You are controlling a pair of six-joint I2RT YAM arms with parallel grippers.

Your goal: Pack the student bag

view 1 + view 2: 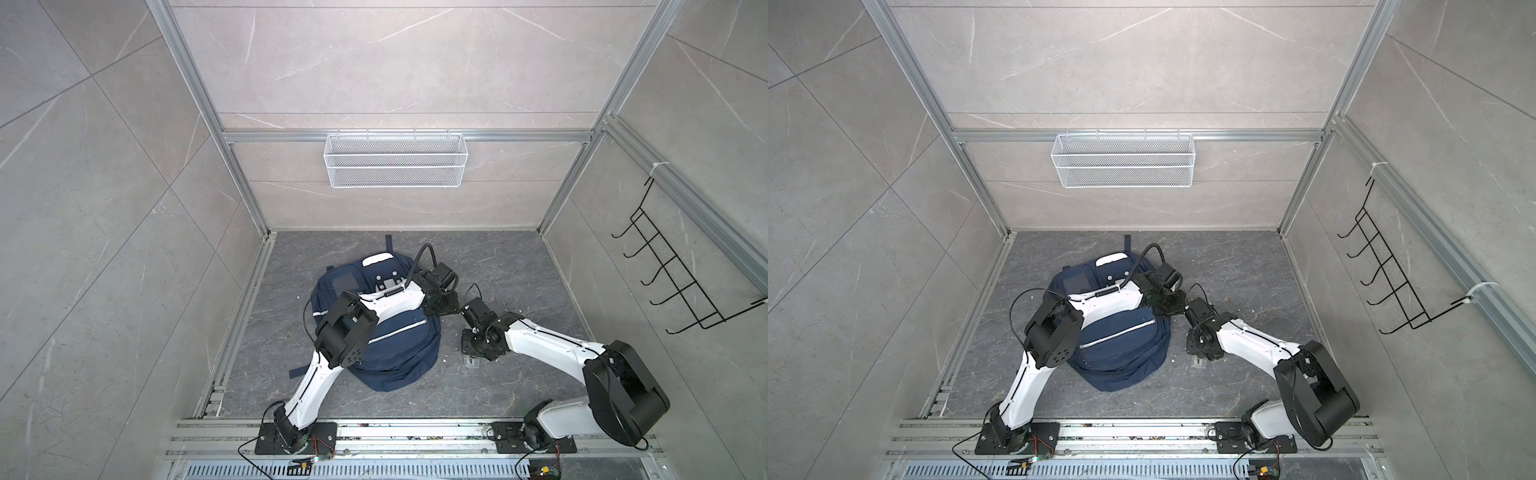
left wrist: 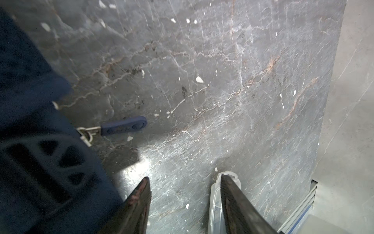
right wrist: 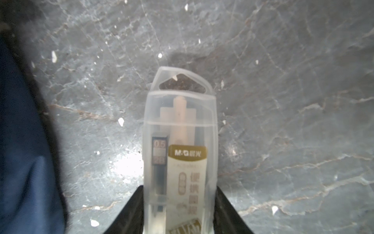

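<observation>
Navy-blue fabric backpack with white patches and silver reflective stripes, the student bag (image 1: 399,345) lies flat on the dark grey marble floor (image 1: 498,266). It sits left of centre in both top views with its top end toward 12 o'clock. No pocket shows open from above.

The left gripper (image 1: 441,302) reaches across the bag to its 2 o'clock edge. In the left wrist view its jaws stand apart over bare floor, gripping nothing. A sliver of clear plastic sits against one finger, and it is part of what the right gripper holds. A blue rubber zip pull (image 2: 125,125) on a metal ring hangs off the bag's edge just ahead of those jaws.

The right gripper (image 3: 180,189), at the bag's 4 o'clock, is clamped on a clear plastic stationery case (image 3: 180,125) holding pencil leads and an eraser, low over the floor.

The bag looks soft and floppy, so a pinch on loose cloth would likely lift only a fold. It may also slide on the polished stone. The zip pull seems the best hold, being small, stiff and made for tugging, though it is easily missed. The case looks light, rigid and slick, so a grip across its flat sides suits it.
</observation>
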